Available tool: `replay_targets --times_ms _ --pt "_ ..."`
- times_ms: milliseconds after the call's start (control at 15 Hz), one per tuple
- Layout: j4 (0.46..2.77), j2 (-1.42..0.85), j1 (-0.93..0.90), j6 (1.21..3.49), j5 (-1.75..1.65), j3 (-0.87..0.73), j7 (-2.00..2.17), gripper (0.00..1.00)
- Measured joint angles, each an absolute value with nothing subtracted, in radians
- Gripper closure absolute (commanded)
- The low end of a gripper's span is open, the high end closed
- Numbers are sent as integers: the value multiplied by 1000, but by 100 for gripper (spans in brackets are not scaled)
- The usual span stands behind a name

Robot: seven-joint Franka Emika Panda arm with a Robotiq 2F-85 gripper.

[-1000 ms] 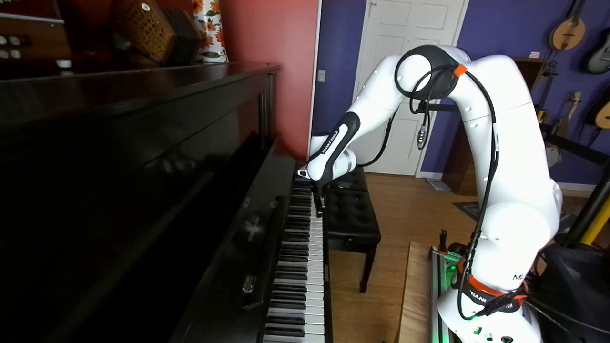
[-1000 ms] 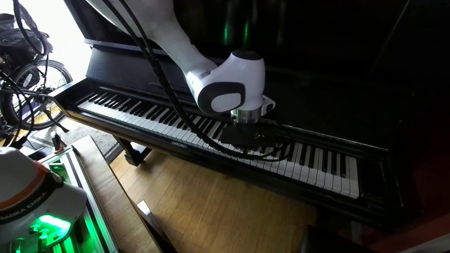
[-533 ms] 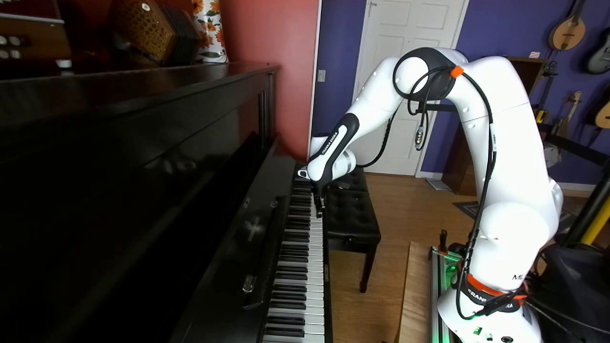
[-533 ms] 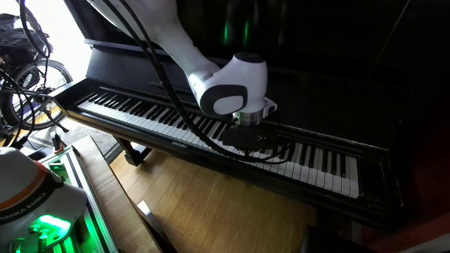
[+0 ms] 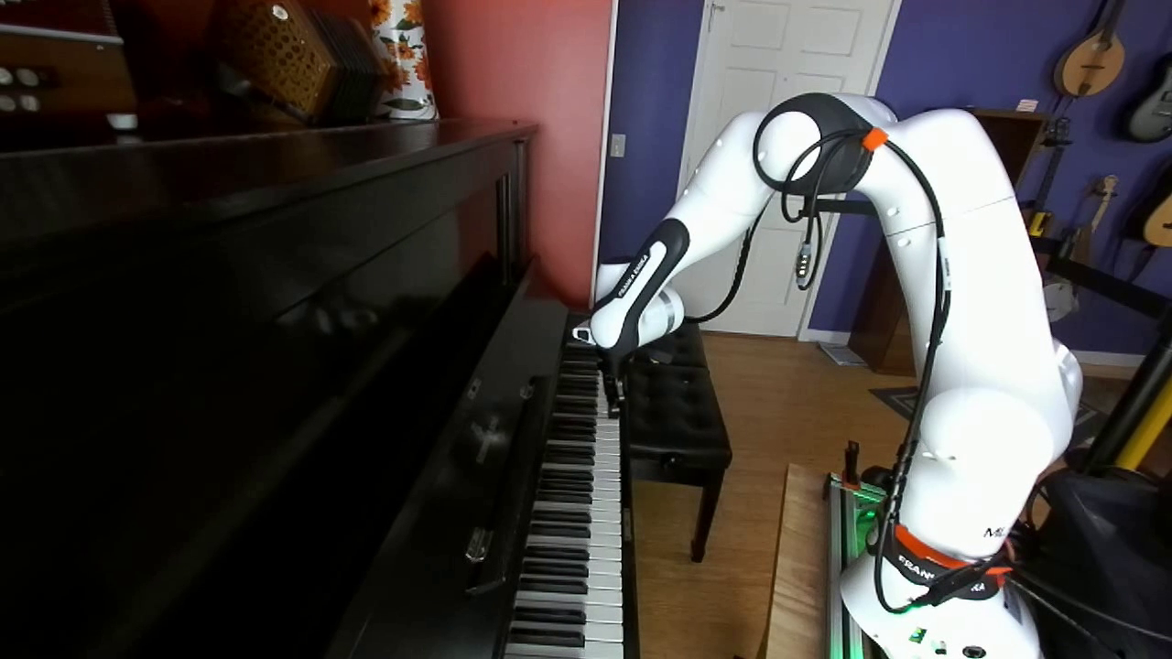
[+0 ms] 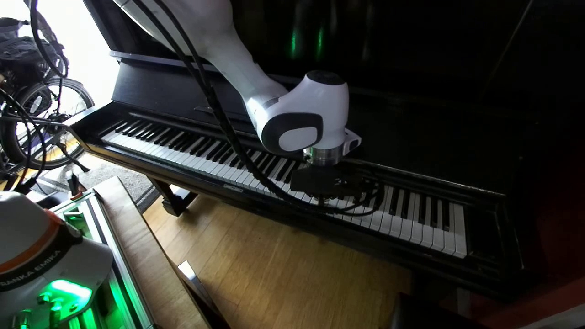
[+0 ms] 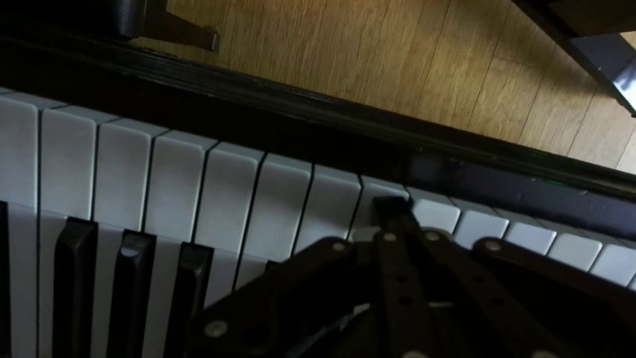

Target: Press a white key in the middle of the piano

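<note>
The glossy black upright piano [image 5: 275,293] stands along the left side in an exterior view and across the back in an exterior view [image 6: 434,132]. Its row of white and black keys runs its length. My gripper [image 5: 614,407] points down over the white keys; in an exterior view [image 6: 322,200] it is right of the row's middle, partly behind cables. In the wrist view my gripper's fingers [image 7: 391,204] are shut together and empty. Their dark tip lies over the front part of a white key [image 7: 366,205], seemingly touching it. I cannot tell whether the key is pushed down.
A black tufted bench [image 5: 678,416] stands beside the keyboard's far part. The black front rail [image 7: 318,112] borders the key fronts. The wooden table [image 6: 146,256] carries the robot base. An accordion-like instrument [image 5: 293,64] sits on the piano top.
The arm has lowered slightly, its elbow dropping a little. In an exterior view the wrist and gripper have shifted slightly down and to the right. The fingers stay shut.
</note>
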State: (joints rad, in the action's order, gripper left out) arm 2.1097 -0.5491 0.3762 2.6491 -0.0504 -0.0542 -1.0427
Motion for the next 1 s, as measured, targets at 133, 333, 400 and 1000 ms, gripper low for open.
replay_targets --times_ms 133,333,400,1000 --pt "2107 -554 379 2649 -50 -53 -1043 100" --pt "2103 -564 382 2649 -50 -52 -1043 100" --pt "2101 -566 383 2649 -50 -51 -1043 100" --pt "2101 -566 388 2649 -50 -47 -1043 100"
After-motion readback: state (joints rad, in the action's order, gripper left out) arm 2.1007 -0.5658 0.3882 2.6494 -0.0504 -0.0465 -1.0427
